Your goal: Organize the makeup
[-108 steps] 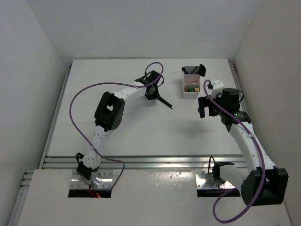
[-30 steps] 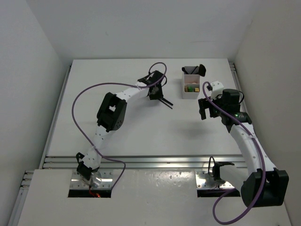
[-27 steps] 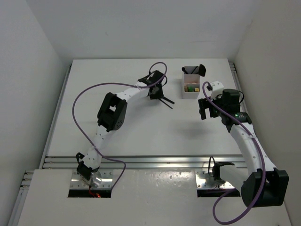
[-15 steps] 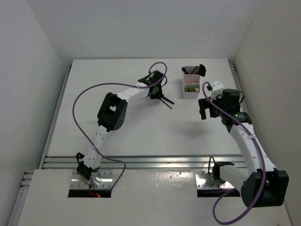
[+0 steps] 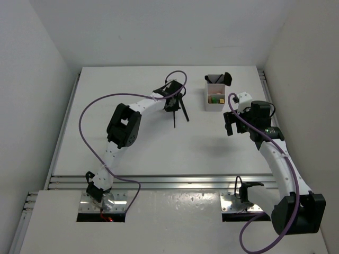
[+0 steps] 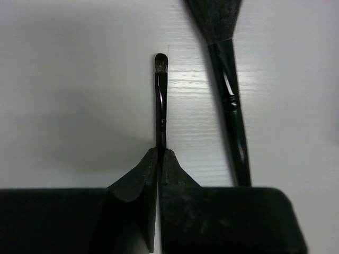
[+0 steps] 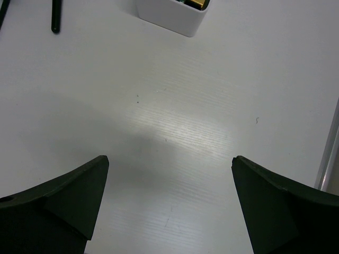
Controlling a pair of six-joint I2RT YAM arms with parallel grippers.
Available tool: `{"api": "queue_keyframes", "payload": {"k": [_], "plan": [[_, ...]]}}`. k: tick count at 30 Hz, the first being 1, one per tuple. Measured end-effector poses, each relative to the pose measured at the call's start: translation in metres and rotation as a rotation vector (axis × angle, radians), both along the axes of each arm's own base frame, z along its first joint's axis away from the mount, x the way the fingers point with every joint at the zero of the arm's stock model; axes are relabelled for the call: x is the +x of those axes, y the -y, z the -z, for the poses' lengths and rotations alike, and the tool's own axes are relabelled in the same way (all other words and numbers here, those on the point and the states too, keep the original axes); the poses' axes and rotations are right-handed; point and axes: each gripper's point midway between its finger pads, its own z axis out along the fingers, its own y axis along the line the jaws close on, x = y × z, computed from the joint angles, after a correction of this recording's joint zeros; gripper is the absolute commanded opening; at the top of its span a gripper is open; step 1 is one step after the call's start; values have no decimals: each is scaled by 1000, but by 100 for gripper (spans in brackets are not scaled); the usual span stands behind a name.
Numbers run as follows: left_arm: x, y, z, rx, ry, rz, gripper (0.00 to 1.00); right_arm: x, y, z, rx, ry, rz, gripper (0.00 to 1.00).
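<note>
A thin black brush [image 6: 160, 106] with a small greyish tip is pinched by its handle in the closed jaws of the left gripper [image 6: 159, 154], a little beyond the tabletop's middle, about midway across. Just beside it, not touching, lies a thicker black brush [image 6: 233, 114] with a flaring dark head. A green tube [image 5: 213, 98] and a gold-brown tube [image 5: 220, 99] sit in the white box [image 5: 214, 107] near the far right corner.

1. The left arm stretches far forward. The left gripper [image 5: 172, 101] sits left of the white box [image 5: 214, 107], its jaws pinched on a thin brush [image 6: 160, 106].
2. The right arm is bent. The right gripper [image 5: 229, 125] hangs near the box's near-right corner, jaws spread wide.
</note>
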Motion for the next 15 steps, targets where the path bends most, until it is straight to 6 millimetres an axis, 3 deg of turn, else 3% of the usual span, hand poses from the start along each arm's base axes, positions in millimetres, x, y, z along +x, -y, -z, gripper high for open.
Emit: {"api": "queue_keyframes", "payload": {"k": [9, 15], "plan": [[5, -52, 1, 171, 8, 103, 0, 0, 0, -1, 0, 1, 0, 100], [6, -64, 0, 261, 27, 237, 0, -1, 0, 1, -2, -3, 1, 100]]}}
